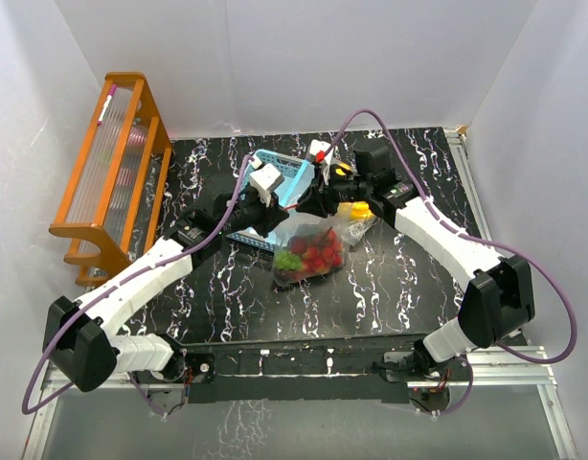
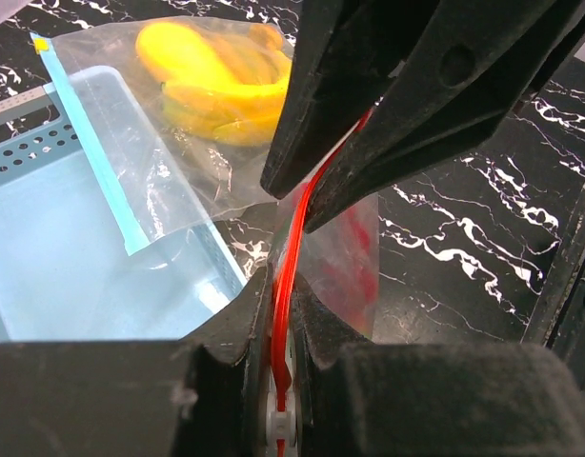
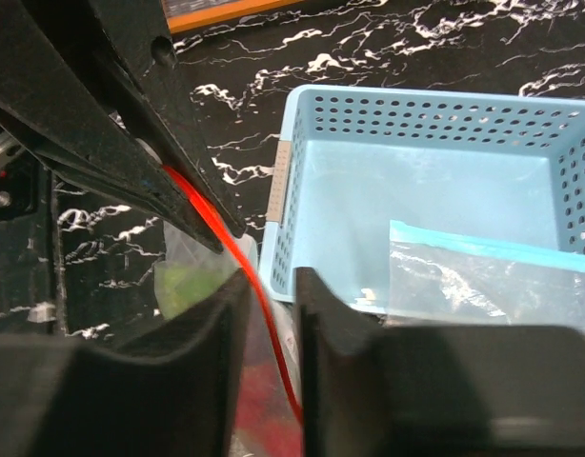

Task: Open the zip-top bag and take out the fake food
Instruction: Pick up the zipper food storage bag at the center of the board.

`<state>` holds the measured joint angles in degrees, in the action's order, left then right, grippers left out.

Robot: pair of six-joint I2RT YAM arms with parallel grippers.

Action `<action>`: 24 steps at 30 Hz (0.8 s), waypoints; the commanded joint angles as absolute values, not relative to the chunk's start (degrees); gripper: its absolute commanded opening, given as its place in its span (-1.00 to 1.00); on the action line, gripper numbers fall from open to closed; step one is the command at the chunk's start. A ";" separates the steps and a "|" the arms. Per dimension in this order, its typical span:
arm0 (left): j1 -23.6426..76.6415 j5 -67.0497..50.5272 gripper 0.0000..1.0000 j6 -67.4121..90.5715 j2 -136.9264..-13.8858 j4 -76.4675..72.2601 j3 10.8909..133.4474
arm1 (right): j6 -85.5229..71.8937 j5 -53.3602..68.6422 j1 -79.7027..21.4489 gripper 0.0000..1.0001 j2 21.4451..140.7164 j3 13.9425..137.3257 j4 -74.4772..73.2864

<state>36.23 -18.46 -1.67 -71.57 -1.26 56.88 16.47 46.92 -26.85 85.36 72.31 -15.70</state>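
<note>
Red zip strip (image 2: 291,276) of the clear plastic zip-top bag (image 1: 296,230) is clamped between the left gripper (image 2: 281,314) and the right gripper (image 3: 269,305), jaws meeting nose to nose, probably one lip each, to part the seal. Glossy red and green fake food (image 1: 318,257) sits sealed inside, at five o'clock from the light-blue slotted plastic basket (image 1: 289,177) on the black marbled table (image 1: 399,278).

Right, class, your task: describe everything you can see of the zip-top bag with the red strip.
The red-strip zip-top bag is clear, soft, crinkled plastic with a red zip strip along its top edge. Through it show red strawberry-like pieces and green pieces. The left gripper and right gripper both pinch the strip, close together, holding it up; the body sags onto the black marbled table, beside the light-blue basket.
</note>
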 commanded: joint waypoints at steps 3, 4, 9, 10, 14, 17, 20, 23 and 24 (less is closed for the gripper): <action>36.40 -19.05 -1.00 0.57 -67.39 -6.42 56.15 | 16.16 47.17 -26.61 -0.85 85.39 74.09 -13.38; 36.39 -18.50 -0.95 1.13 -67.29 -6.68 56.03 | 15.85 46.71 -26.63 -0.85 85.12 74.03 -12.93; 36.34 -15.12 -0.04 3.39 -64.12 -11.66 52.39 | 10.69 42.05 -25.38 -0.85 82.42 72.79 -7.44; 36.30 -13.95 -0.04 3.80 -63.36 -12.89 51.44 | 9.54 42.28 -24.73 -0.85 81.91 72.47 -6.19; 35.89 -11.66 -0.05 5.45 -62.06 -16.69 48.38 | 4.53 43.62 -21.98 -0.85 79.74 70.58 -0.79; 35.42 -12.08 -0.02 8.03 -61.90 -21.90 45.32 | 2.54 46.94 -21.01 -0.85 78.63 69.49 1.93; 34.29 -14.42 0.09 12.31 -62.94 -29.98 41.03 | 1.31 48.36 -20.85 -0.85 78.14 69.10 3.18; 34.10 -16.32 0.15 14.94 -64.71 -37.94 38.52 | 0.59 49.21 -20.81 -0.85 78.05 68.87 3.91; 34.10 -16.50 0.16 15.64 -65.08 -40.75 37.83 | 0.27 49.44 -20.82 -0.85 78.17 68.83 4.14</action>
<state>34.63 -14.02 10.70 -64.23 -26.74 40.03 3.03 46.70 -20.78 80.58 68.45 -3.84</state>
